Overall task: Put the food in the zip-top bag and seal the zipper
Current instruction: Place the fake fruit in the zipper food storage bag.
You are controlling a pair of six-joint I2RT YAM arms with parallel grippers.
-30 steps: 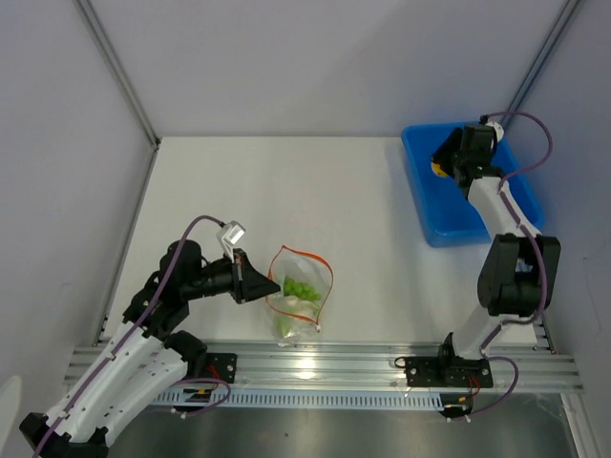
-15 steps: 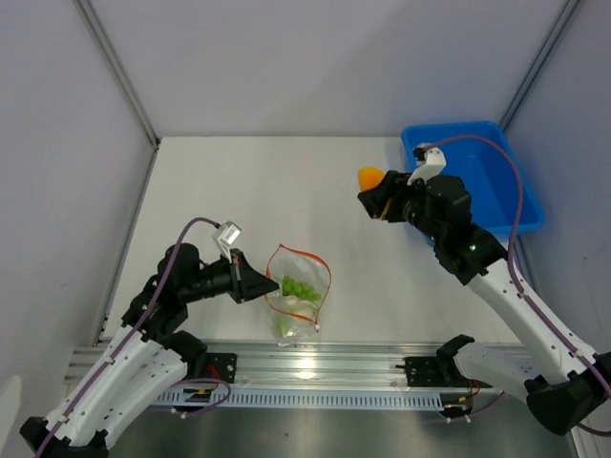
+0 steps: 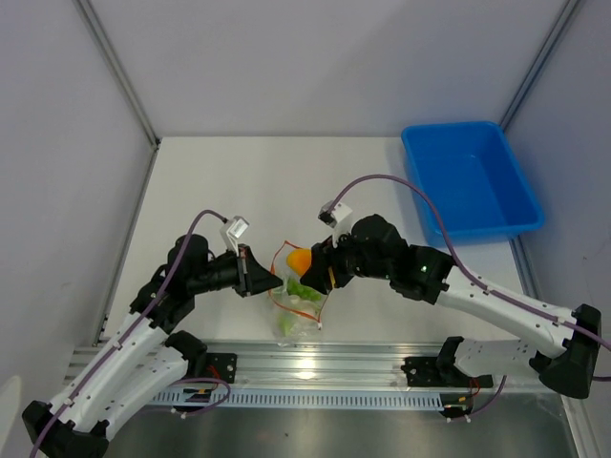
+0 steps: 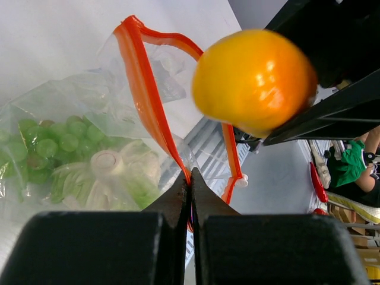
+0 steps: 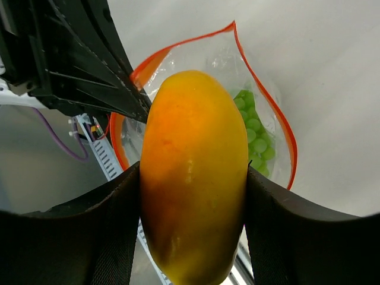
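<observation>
The clear zip-top bag (image 3: 298, 307) lies near the table's front edge with its mouth held open. Its orange-red zipper (image 4: 145, 89) forms a loop (image 5: 261, 89). Inside lie the bright-green cluster (image 4: 32, 151) (image 5: 256, 127) and the white and pale-green leafy vegetable. My left gripper (image 3: 269, 284) (image 4: 190, 181) is shut on the zipper strip at the bag's left rim. My right gripper (image 3: 304, 263) (image 5: 193, 178) is shut on the oval orange-yellow fruit (image 3: 298, 259) (image 5: 193, 172) (image 4: 254, 80) and holds it just above the open mouth.
The blue tray (image 3: 470, 179) stands at the back right, with nothing showing in it. An aluminium rail (image 3: 315, 363) runs along the table's front edge. Grey walls close the left, back and right sides.
My right arm swung from the blue tray leftward and toward the table's front, carrying the orange-yellow fruit to just above the bag's mouth. My left gripper stayed on the zipper, barely moving the rim.
</observation>
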